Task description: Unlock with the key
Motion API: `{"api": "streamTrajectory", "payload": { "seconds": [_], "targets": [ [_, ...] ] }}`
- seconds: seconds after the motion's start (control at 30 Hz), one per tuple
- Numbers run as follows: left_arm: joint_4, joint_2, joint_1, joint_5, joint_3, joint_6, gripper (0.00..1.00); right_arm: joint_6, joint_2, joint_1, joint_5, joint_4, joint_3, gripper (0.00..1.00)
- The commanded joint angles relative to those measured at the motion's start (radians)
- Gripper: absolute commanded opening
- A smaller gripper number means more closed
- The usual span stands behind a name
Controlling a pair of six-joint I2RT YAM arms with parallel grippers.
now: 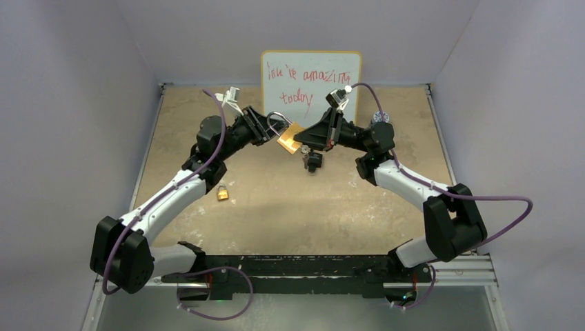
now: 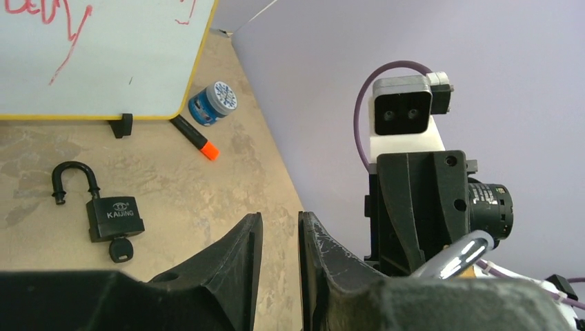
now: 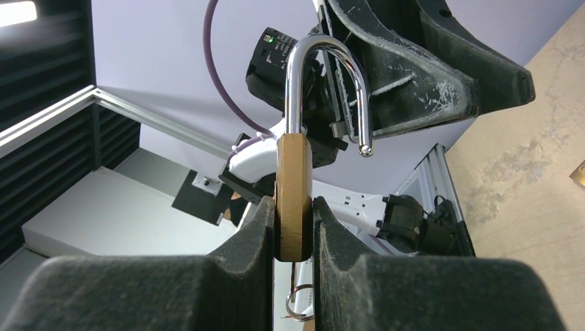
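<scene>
Right claw (image 3: 293, 207) clamped on the flat sides of the brass-bodied padlock (image 3: 291, 165), held in mid-air above the tan bench (image 1: 331, 207). Its silver steel shackle (image 3: 324, 43) stands open, free end loose. Left claw (image 2: 279, 219) is beside the shackle with a narrow gap; it grips nothing. Black padlock (image 2: 114, 217) lies on the bench, black-headed key (image 2: 121, 249) in it.
</scene>
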Motion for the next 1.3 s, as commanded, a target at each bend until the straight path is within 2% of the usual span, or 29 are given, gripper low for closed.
{"api": "streamTrajectory", "payload": {
  "seconds": [0.0,0.13,0.3,0.7,0.9,0.93,1.1,1.27],
  "targets": [
    [-0.072,-0.003,0.001,-0.057,0.070,0.006,0.27,-0.020,-0.030,0.004,-0.001,0.032,0.036,0.00],
    [-0.117,0.000,0.002,-0.077,0.080,-0.008,0.26,-0.156,-0.044,0.016,-0.016,-0.126,0.057,0.00],
    [-0.141,0.020,0.001,-0.085,0.118,-0.023,0.26,-0.376,-0.060,0.062,-0.016,-0.412,0.099,0.00],
    [-0.178,0.100,0.002,-0.097,0.174,-0.030,0.26,-0.337,-0.017,0.099,-0.060,-0.340,0.095,0.00],
    [-0.364,0.064,0.002,-0.263,0.106,0.023,0.27,-0.422,-0.052,0.084,-0.001,-0.502,0.066,0.00],
    [-0.405,0.056,0.004,-0.294,0.083,0.030,0.28,-0.436,-0.059,0.079,0.014,-0.527,0.057,0.00],
    [-0.610,0.011,0.004,-0.427,-0.021,0.036,0.48,-0.482,-0.078,0.027,0.106,-0.644,-0.010,0.00],
    [-0.767,-0.065,0.004,-0.526,-0.082,0.039,0.57,-0.530,-0.094,-0.070,0.180,-0.775,-0.083,0.00]
  ]
}}
